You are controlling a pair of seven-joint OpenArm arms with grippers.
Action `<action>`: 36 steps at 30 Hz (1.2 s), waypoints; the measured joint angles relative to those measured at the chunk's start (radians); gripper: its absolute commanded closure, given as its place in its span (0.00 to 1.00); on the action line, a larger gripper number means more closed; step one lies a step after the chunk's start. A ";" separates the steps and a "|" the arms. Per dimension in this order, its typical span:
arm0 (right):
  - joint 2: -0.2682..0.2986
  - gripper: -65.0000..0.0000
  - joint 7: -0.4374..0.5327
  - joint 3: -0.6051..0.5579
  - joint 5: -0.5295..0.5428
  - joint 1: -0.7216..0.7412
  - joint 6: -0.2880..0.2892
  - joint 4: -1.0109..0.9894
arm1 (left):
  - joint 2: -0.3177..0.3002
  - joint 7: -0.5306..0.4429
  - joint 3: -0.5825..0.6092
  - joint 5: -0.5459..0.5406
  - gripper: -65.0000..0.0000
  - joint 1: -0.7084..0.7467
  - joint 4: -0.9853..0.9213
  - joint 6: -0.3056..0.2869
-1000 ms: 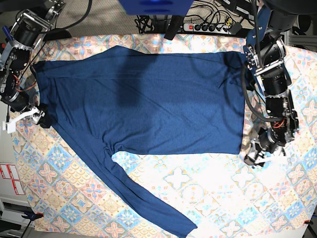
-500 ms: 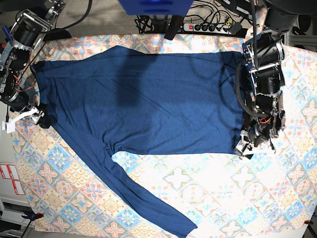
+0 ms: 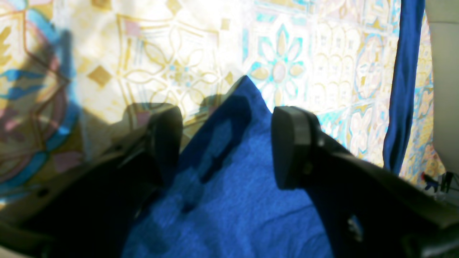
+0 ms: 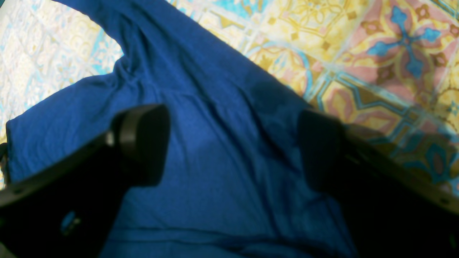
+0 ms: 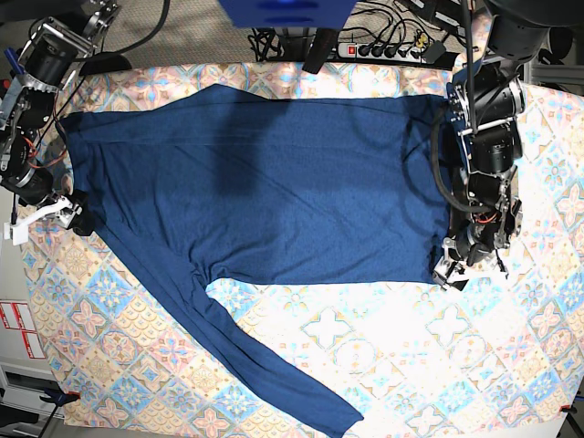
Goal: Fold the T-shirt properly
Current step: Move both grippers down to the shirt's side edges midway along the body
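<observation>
Plainly, shirt: the large dark navy-blue long-sleeved T-shirt (image 5: 265,182) of soft knit lay spread flat on the pastel tile-patterned tablecloth (image 5: 383,356), body across the middle, one long sleeve (image 5: 265,365) running down toward the near edge.
Left gripper: the left gripper (image 3: 226,143) sat at the shirt's lower hem corner (image 3: 247,89) on the base view's right, its black fingers (image 3: 292,143) apart, with the pointed corner of cloth lying between them, not yet pinched.
Right gripper: the right gripper (image 4: 229,143) hung over the shoulder end on the base view's left, jaws likewise spread wide above blue fabric, holding nothing.
Risk, thin bite: the corner tapered to a point between the left pads, so a closure there would likely catch only the tip, and soft knit could slip out once lifted.
Risk, tablecloth: pressing low to get under the hem could pinch the patterned cloth along with the shirt and drag it.
Risk, uneven pull: if one side gripped and the other did not, the fold would probably skew and the loose sleeve trail out of line.
Change: against the view a second before, the left arm had drawn in from the bare tablecloth to the hem corner; the right arm and the shirt stayed much as they were.
</observation>
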 measured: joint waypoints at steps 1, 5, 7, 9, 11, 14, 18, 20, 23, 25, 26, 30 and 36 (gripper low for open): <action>0.000 0.17 0.000 0.000 -0.001 0.000 0.000 0.000 | 0.001 -0.011 0.026 -0.008 0.41 0.006 0.002 -0.002; 0.000 0.17 0.000 0.000 0.000 0.000 0.000 0.000 | 0.002 -0.029 0.155 -0.013 0.41 0.008 0.006 -0.007; 0.000 0.17 0.000 0.000 0.000 0.000 0.000 0.000 | 0.001 -0.031 0.188 -0.016 0.44 0.014 0.006 -0.003; 0.000 0.17 0.000 0.000 -0.001 0.000 0.000 0.000 | 0.004 -0.036 0.207 -0.011 0.50 0.032 0.034 0.001; 0.000 0.17 0.000 0.000 -0.002 0.000 0.000 0.000 | 0.009 -0.037 0.212 -0.011 0.59 0.061 0.069 0.000; 0.000 0.17 0.000 0.000 -0.002 0.000 0.000 0.000 | 0.014 -0.026 0.214 -0.011 0.69 0.085 0.119 -0.001; 0.000 0.17 0.000 0.000 -0.002 0.001 0.000 0.000 | 0.011 0.013 0.213 -0.011 0.74 0.082 0.120 0.002; 0.000 0.17 0.000 -0.002 -0.002 0.002 0.000 0.000 | 0.011 0.013 0.214 -0.012 0.75 0.082 0.122 0.000; 0.000 0.17 0.000 -0.002 -0.003 0.002 0.000 0.000 | 0.011 0.013 0.214 -0.012 0.81 0.082 0.122 0.001; 0.000 0.17 0.000 -0.002 -0.002 0.002 0.000 0.000 | 0.011 0.016 0.214 -0.012 0.94 0.085 0.122 0.001; 0.000 0.17 0.000 -0.002 -0.002 0.002 0.000 0.000 | 0.011 0.019 0.213 -0.015 1.00 0.086 0.122 0.001; 0.000 0.17 0.001 -0.002 -0.002 0.002 0.000 0.000 | 0.011 0.021 0.211 -0.019 1.00 0.088 0.122 0.001; 0.005 0.17 0.000 -0.006 -0.019 0.051 0.000 -0.008 | 0.014 0.049 0.212 -0.011 1.00 0.154 0.208 0.008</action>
